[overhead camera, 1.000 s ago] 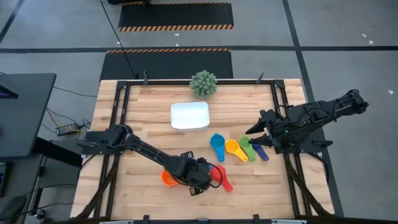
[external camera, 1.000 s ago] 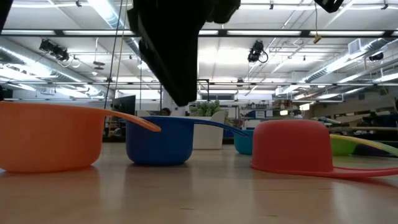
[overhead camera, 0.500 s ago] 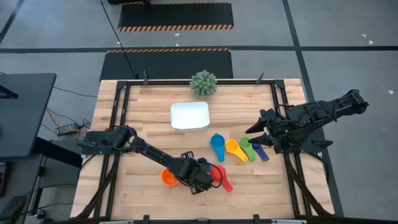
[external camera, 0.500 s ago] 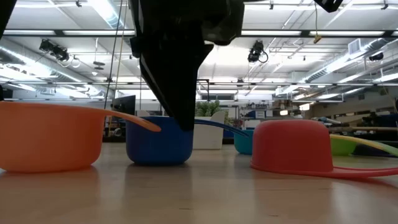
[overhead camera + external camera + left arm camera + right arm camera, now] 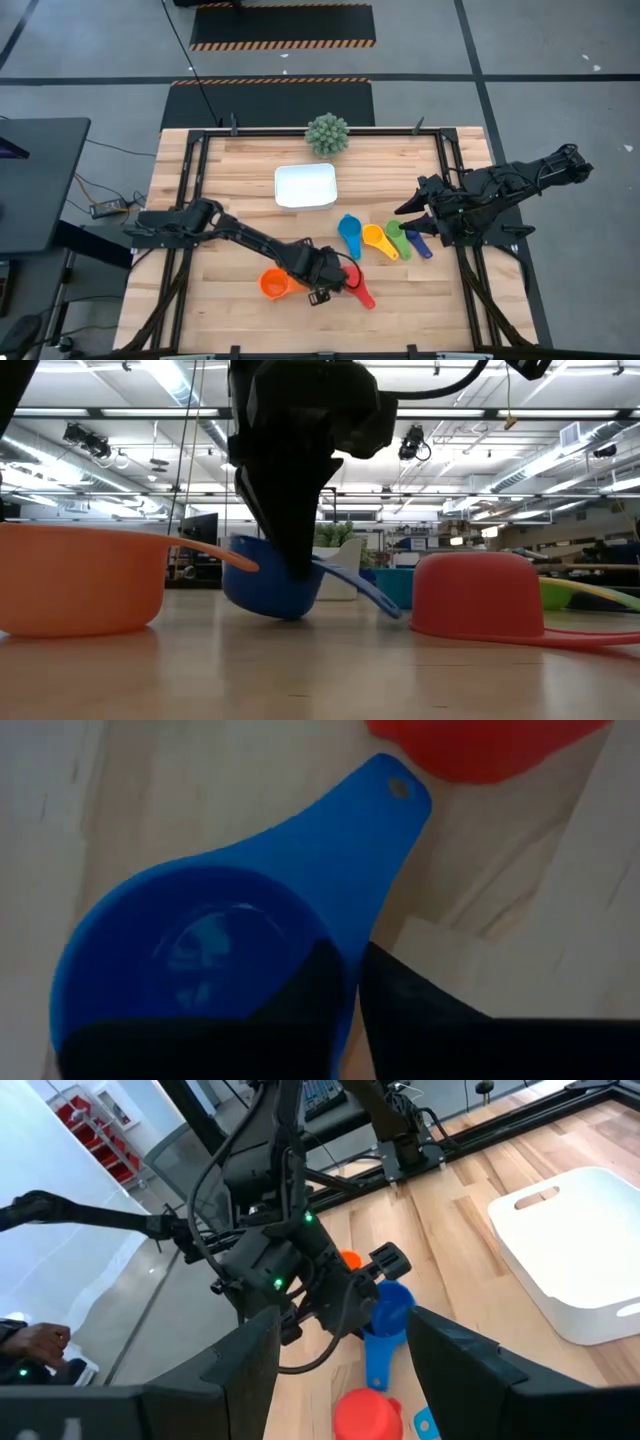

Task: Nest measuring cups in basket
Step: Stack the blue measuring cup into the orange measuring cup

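My left gripper (image 5: pixel 325 276) is low over the table's near middle, shut on the blue cup (image 5: pixel 272 586), which also shows in the left wrist view (image 5: pixel 200 940). The orange cup (image 5: pixel 272 285) stands upright to its left. The red cup (image 5: pixel 352 277) lies upside down on its rim to its right. Teal (image 5: pixel 349 230), yellow (image 5: pixel 375 238), green (image 5: pixel 397 236) and dark purple-blue (image 5: pixel 418 243) cups stand in a row. The white basket (image 5: pixel 305 186) sits farther back. My right gripper (image 5: pixel 409 221) hovers open and empty beside the row. My left gripper pinches the blue cup's rim wall (image 5: pixel 345 982) right beside the handle's root. One finger (image 5: pixel 260 1010) is inside the bowl and the other (image 5: pixel 420 1010) outside. The fingers come from above, pointing down. The cup is tilted, handle (image 5: pixel 352 582) drooping, its base at the tabletop.
A round spiky green plant (image 5: pixel 327 134) stands at the far edge behind the basket. A black frame rail (image 5: pixel 450 170) borders the wooden table. Bare wood lies between the basket and the cups.
My left gripper has come down onto the blue cup and moved a little toward the table's far right. The blue cup, flat on its base a second ago, is now tipped, with its handle pointing downward. The orange cup shows more fully beside the gripper.
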Robot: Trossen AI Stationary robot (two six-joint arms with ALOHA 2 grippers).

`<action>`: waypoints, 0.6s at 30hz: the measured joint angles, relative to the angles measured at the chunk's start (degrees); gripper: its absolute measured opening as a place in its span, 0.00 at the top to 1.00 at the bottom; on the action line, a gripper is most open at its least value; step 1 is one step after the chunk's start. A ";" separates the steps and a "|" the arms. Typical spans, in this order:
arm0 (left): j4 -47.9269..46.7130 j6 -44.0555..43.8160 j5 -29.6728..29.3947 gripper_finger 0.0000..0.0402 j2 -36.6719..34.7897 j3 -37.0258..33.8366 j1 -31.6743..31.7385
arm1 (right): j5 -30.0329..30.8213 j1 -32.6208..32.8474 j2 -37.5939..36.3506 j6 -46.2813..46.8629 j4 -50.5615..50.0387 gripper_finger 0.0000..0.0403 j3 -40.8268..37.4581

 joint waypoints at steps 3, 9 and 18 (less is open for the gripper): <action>-0.05 0.04 -0.99 0.97 -0.13 0.02 0.13 | 0.00 0.02 0.00 0.02 0.16 0.44 0.00; -1.32 0.06 -1.00 0.97 -0.47 0.02 0.31 | -0.02 0.00 0.00 0.02 0.20 0.44 0.00; -2.61 0.06 0.68 0.98 -2.78 -0.04 0.24 | -0.04 0.02 -0.02 0.44 0.33 0.44 -0.02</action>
